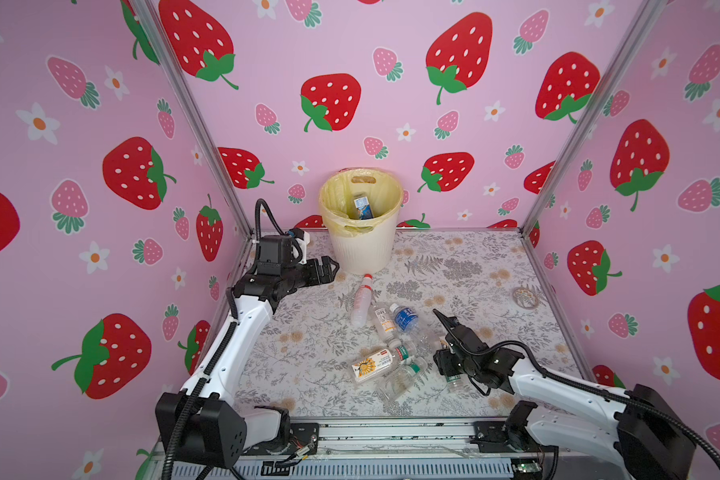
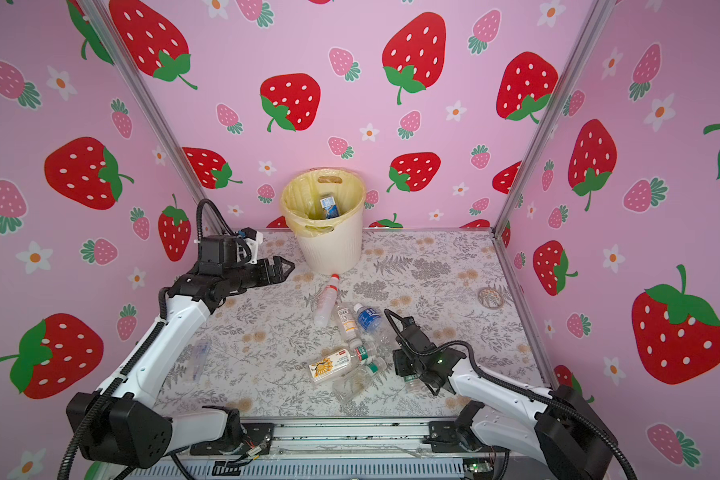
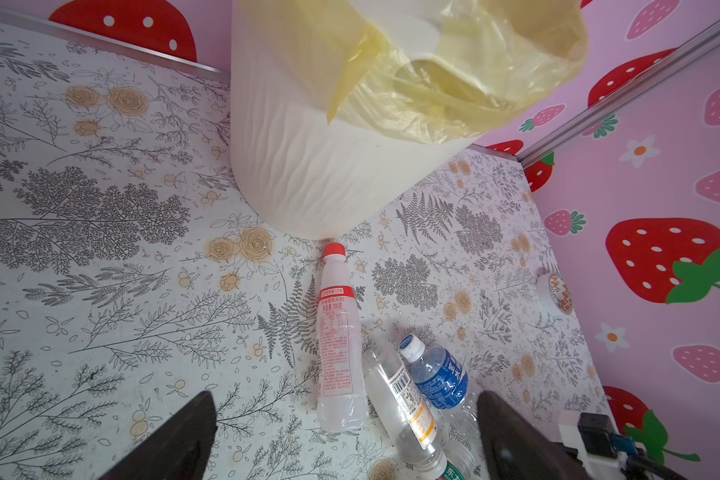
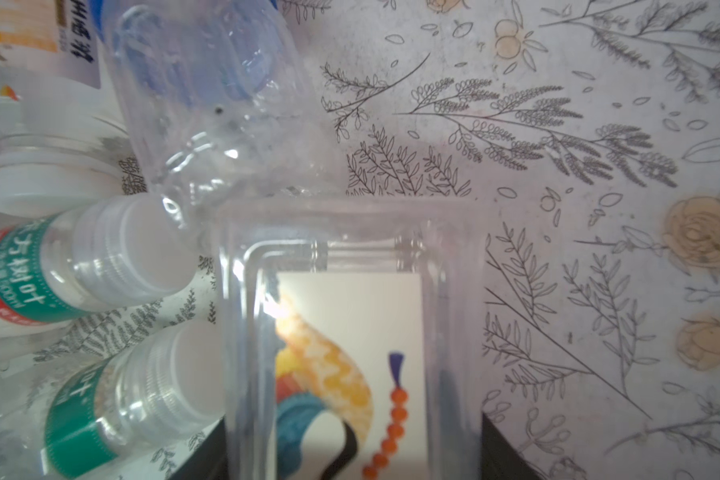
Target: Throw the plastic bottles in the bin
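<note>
Yellow-bagged bin [image 1: 362,249], upper middle in a top view, holds just one carton [image 1: 362,207]. Plenty of bottles [image 1: 381,320] litter the bench [image 1: 292,340] mid-frame. Right tool [image 4: 352,453] is clamped on a clear square bottle [image 4: 350,257], and the left tool [image 1: 332,269] hangs wide open.

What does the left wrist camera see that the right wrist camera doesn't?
Only the left wrist camera: the bin, its yellow bag, the red-capped bottle lying by the bin's base, a tape roll and the strawberry wall. Only the right wrist camera: a square clear bottle pinched in the right gripper. Both: the flowery table and the blue-labelled bottle, blurry in the right wrist view.
</note>
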You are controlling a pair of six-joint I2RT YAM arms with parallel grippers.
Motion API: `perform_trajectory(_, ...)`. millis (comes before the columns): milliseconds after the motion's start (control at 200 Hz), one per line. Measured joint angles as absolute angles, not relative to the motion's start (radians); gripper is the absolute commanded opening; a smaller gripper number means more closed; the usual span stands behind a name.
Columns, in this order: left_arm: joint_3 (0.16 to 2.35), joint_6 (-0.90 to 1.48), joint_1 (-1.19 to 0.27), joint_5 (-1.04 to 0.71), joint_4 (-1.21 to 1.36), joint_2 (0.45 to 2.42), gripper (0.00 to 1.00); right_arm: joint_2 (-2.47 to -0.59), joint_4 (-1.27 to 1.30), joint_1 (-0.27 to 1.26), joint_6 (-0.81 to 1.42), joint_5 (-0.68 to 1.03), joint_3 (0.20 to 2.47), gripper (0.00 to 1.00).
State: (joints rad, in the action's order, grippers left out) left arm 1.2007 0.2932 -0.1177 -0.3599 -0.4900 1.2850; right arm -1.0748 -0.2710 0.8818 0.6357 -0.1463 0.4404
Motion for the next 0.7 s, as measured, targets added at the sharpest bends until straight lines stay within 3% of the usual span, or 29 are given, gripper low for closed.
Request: perform_trajectory(700,1.201,0.294,-0.116,-0.36,-0.49,1.285,0.99,-1.01,-0.312,0.859,0.717,-0.176,0.556,0.6)
